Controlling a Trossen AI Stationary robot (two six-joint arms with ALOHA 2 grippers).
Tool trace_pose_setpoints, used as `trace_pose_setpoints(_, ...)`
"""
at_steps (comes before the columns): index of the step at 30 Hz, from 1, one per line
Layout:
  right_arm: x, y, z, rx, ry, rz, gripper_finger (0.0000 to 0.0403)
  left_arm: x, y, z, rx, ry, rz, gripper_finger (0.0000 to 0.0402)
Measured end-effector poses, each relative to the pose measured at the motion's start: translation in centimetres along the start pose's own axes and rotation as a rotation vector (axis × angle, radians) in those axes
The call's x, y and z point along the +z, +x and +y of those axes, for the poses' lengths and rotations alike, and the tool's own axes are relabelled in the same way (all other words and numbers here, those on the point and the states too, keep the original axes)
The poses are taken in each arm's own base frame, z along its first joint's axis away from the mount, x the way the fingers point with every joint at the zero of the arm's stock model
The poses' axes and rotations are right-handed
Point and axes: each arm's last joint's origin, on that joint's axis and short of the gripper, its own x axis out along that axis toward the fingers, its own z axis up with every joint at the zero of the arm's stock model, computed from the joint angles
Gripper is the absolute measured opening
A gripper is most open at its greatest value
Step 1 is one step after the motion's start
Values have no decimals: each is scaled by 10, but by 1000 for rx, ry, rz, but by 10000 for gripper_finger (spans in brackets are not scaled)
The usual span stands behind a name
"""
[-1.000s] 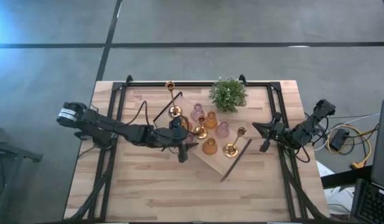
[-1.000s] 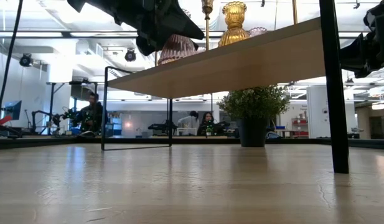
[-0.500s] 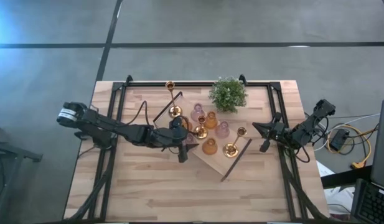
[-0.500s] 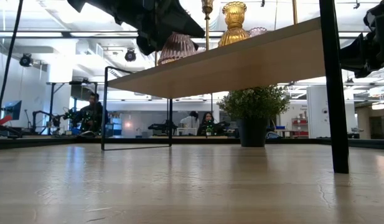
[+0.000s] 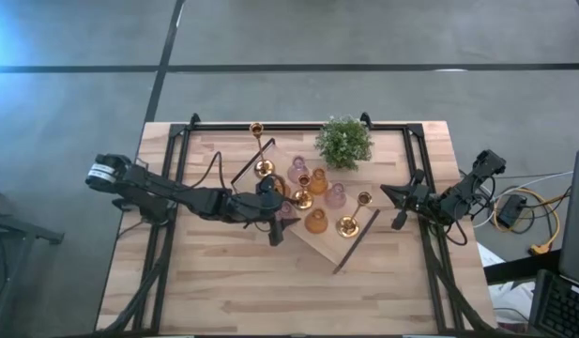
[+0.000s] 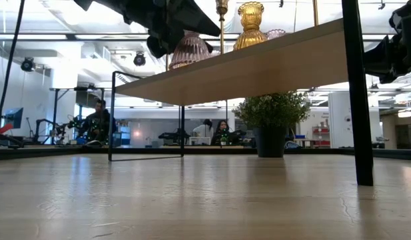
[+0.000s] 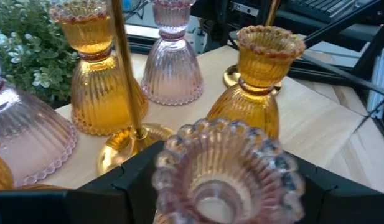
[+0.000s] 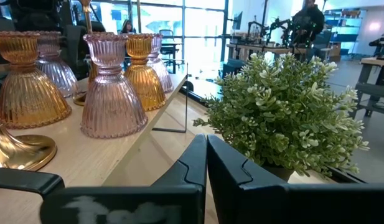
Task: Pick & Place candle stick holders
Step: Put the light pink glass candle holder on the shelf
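Since our left hand (image 7: 223,186) is partly open at a pink holder (image 7: 226,171) over the tray (image 5: 319,242), our right hand (image 8: 206,163), pressed together, waits aside

Your bench (image 5: 233,291) lies bare along the near half. The wooden tray (image 5: 319,246) is crowded with candle stick holders (image 5: 316,222), and the potted plant (image 5: 343,143) stands beyond its far edge.
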Motion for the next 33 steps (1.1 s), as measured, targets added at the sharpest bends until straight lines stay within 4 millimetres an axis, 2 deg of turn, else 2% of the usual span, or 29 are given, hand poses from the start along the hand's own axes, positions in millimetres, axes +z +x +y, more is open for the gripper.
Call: trace_pose_setpoints(33, 0, 0, 0, 0, 0, 0, 8, 10, -5, -3, 8, 19, 89, 250)
